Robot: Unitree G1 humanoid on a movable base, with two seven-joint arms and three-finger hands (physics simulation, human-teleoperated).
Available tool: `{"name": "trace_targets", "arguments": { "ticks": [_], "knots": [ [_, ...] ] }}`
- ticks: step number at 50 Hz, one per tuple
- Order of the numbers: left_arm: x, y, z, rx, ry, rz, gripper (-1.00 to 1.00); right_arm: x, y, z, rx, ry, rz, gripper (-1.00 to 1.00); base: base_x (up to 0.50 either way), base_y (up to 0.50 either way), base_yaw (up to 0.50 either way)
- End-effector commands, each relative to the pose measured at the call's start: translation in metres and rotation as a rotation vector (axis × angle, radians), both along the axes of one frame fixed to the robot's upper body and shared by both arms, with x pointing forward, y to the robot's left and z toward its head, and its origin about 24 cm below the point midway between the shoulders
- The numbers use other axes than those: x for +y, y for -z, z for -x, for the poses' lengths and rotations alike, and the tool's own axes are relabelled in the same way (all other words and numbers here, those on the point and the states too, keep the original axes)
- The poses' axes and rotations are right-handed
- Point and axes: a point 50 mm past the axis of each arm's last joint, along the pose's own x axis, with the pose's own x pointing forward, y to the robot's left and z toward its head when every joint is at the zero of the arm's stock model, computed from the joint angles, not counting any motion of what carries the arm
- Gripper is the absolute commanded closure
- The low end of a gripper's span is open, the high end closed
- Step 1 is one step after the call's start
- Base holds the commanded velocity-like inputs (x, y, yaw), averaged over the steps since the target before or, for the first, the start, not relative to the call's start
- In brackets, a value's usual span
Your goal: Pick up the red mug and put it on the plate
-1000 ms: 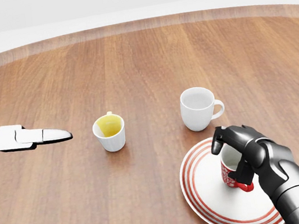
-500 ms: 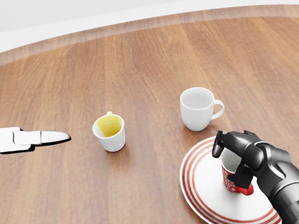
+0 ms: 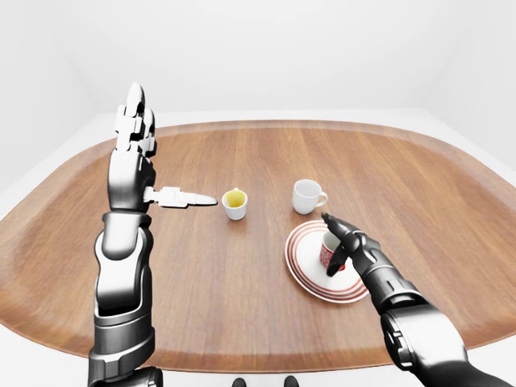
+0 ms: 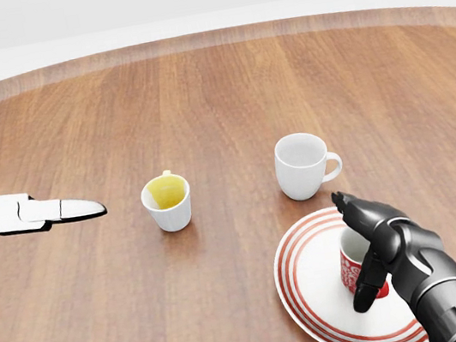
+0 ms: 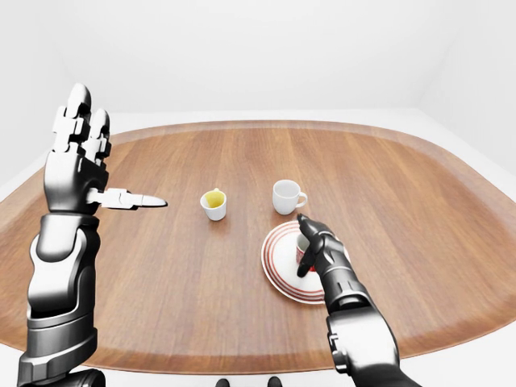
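- White walls and a pale floor surround the rounded wooden table [image 3: 242,266], which carries everything.
- On it, the red mug [image 4: 353,265] stands upright on the red-ringed plate [image 4: 311,284], just left of the right robot hand [image 4: 377,244] in the head view.
- That robot hand is spread wide, fingers straightened alongside the mug's handle side, not closed round it.
- Up and left of this robot hand in the head view stands a white mug [image 4: 303,165]; farther left, a small cup with a yellow inside [image 4: 167,201].
- The left robot hand [image 3: 135,133] is raised well apart to the left, fingers extended, thumb pointing toward the small cup.
- Half a second ago the right fingers curled around the mug; now they have released it.
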Motion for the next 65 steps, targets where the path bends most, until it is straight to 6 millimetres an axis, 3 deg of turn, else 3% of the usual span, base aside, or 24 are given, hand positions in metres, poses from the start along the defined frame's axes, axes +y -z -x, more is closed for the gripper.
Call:
{"name": "trace_targets", "arguments": {
  "ticks": [1, 5, 13, 26, 34, 41, 55, 62, 65],
  "knots": [
    [0.000, -0.002, 0.000, -0.008, 0.002, 0.001, -1.00, 0.004, 0.012, 0.008, 0.031, -0.001, -0.013, -1.00, 0.00, 0.00, 0.00],
    [0.000, -0.002, 0.000, -0.007, 0.000, 0.000, -1.00, 0.005, 0.008, 0.005, 0.025, -0.010, -0.011, -1.00, 0.00, 0.00, 0.00],
    [0.000, -0.006, 0.001, -0.024, 0.002, -0.005, -1.00, 0.009, -0.022, -0.009, -0.040, -0.070, -0.018, -1.00, 0.00, 0.00, 0.00],
    [-0.002, -0.021, 0.005, -0.086, 0.009, -0.024, -1.00, 0.009, -0.097, -0.027, -0.171, -0.181, 0.013, -1.00, 0.00, 0.00, 0.00],
    [-0.003, -0.028, 0.007, -0.114, 0.015, -0.037, -1.00, 0.003, -0.125, -0.029, -0.210, -0.196, 0.035, -1.00, 0.00, 0.00, 0.00],
    [-0.003, -0.047, 0.014, -0.196, 0.019, -0.056, -1.00, -0.002, -0.158, -0.029, -0.263, -0.216, 0.061, -1.00, 0.00, 0.00, 0.00],
    [-0.008, -0.081, 0.029, -0.351, 0.040, -0.082, -1.00, -0.010, -0.257, -0.015, -0.604, -0.242, 0.022, -1.00, 0.00, 0.00, 0.00],
    [-0.014, -0.096, 0.036, -0.422, 0.057, -0.104, -1.00, -0.007, -0.323, 0.010, -0.884, -0.317, -0.075, -1.00, 0.00, 0.00, 0.00],
    [-0.018, -0.102, 0.040, -0.459, 0.065, -0.120, -1.00, -0.004, -0.341, 0.022, -0.992, -0.351, -0.108, -1.00, 0.00, 0.00, 0.00]
  ]
}}
